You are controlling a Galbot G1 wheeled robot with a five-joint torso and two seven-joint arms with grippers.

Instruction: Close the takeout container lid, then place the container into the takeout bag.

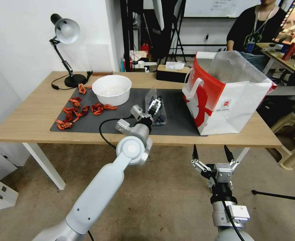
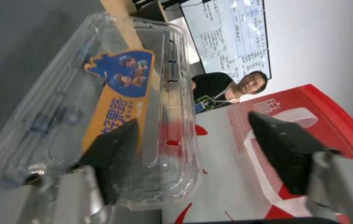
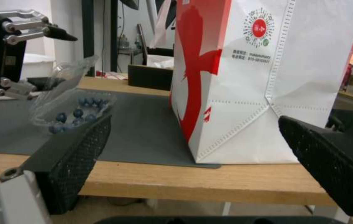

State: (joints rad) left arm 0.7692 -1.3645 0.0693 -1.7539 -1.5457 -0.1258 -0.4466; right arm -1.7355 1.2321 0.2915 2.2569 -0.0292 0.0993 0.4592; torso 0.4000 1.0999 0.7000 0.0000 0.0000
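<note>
The takeout container lies on the dark mat, a clear clamshell with blueberries in its base. Its lid stands raised and tilted and bears an orange and blue label. My left gripper is open at the lid, with one finger against the labelled face and the other out in the air toward the bag. The right wrist view shows the lid beside my left gripper's lower finger. The takeout bag, red and white, stands open to the right. My right gripper is held open in front of the table's front edge.
A white bowl and scattered red crayfish sit on the left part of the mat. A desk lamp stands at the back left and a tissue box behind the bag. A person sits beyond the table.
</note>
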